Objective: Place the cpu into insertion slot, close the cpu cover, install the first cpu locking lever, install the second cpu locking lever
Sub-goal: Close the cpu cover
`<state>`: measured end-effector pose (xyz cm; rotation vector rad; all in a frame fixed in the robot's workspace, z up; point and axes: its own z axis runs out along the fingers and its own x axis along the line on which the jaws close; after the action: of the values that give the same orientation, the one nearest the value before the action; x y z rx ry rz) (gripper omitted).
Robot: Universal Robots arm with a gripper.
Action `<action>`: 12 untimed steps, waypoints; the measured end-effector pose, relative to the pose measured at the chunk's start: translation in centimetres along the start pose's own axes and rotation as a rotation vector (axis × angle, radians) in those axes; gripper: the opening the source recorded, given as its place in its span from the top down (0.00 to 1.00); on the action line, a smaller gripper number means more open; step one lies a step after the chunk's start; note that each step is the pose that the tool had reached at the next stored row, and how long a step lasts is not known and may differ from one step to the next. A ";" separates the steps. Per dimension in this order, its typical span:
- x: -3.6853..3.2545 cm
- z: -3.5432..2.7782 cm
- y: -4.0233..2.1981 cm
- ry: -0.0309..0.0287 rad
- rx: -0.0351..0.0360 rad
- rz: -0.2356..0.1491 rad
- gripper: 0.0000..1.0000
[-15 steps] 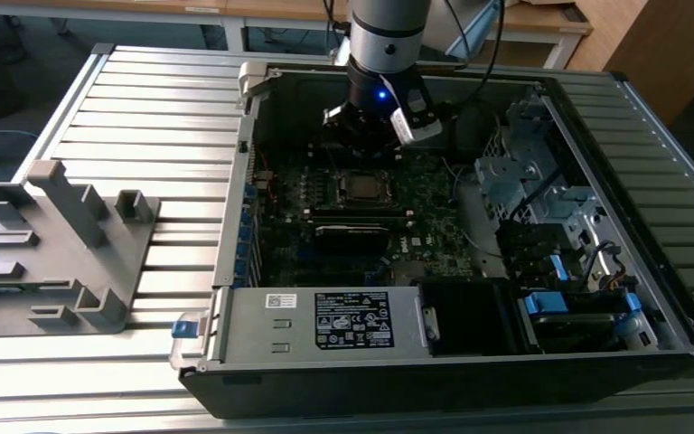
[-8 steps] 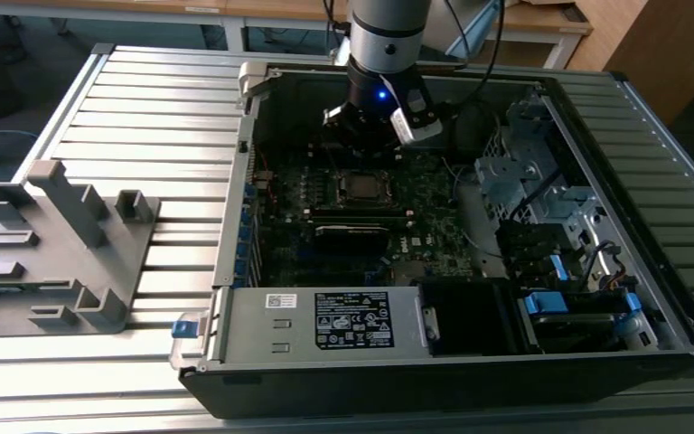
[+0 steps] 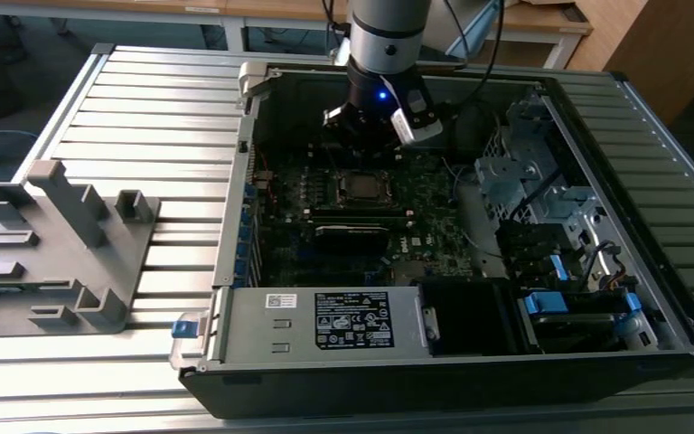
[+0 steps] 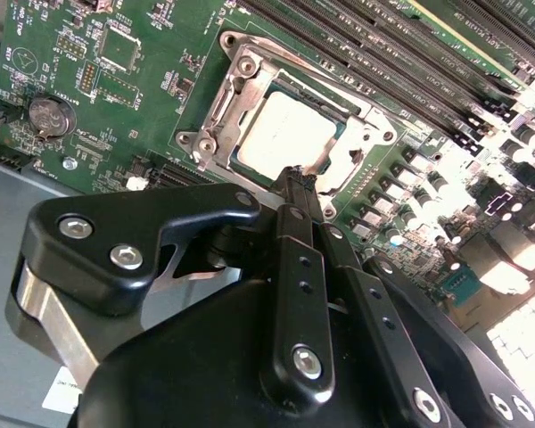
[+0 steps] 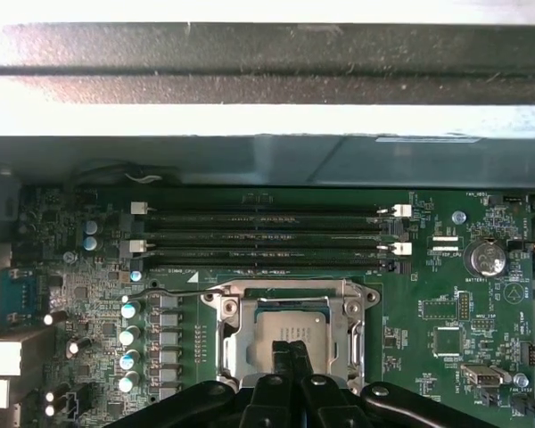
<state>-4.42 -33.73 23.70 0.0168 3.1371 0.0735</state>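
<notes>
A slatted metal table (image 3: 142,99) carries an open computer case (image 3: 468,384) lying on its side. A grey moulded fixture (image 3: 51,244) stands on the table well apart from it, towards the exterior view's left. The arm (image 3: 386,36) reaches down into the far part of the case. Inside, a labelled grey power-supply box (image 3: 323,321) fills the near corner, and a metal drive cage (image 3: 528,172) lines the side on the exterior view's right.

The green board (image 4: 98,53) covers the case floor. A long black bar-shaped module (image 3: 353,237) lies on it between the power-supply box and the socket (image 3: 363,185). A row of long memory slots (image 5: 267,236) runs just beside the socket.

The gripper (image 4: 299,183) hangs low over the socket's edge, its two fingers pressed together with nothing between them. In both wrist views its black body hides the near rim of the socket.

The cover (image 4: 236,85), a square metal frame, lies flat over the socket. The chip (image 4: 281,134) sits inside, its pale metal top showing through the cut-out. A thin metal rod (image 5: 174,291) sticks up and outward from the frame's corner; it is not latched.

A row of small round capacitors (image 5: 129,334) stands beside the socket, and a coin battery (image 5: 486,259) sits apart on the other side.
</notes>
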 end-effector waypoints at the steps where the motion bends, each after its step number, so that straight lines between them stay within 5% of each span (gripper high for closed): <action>1: 0.00 0.10 -0.01 0.0000 0.0001 0.000 0.90; 12: 0.01 0.64 -0.03 0.0001 0.0000 -0.002 0.90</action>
<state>-4.43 -33.73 23.06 0.0143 3.1372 0.0735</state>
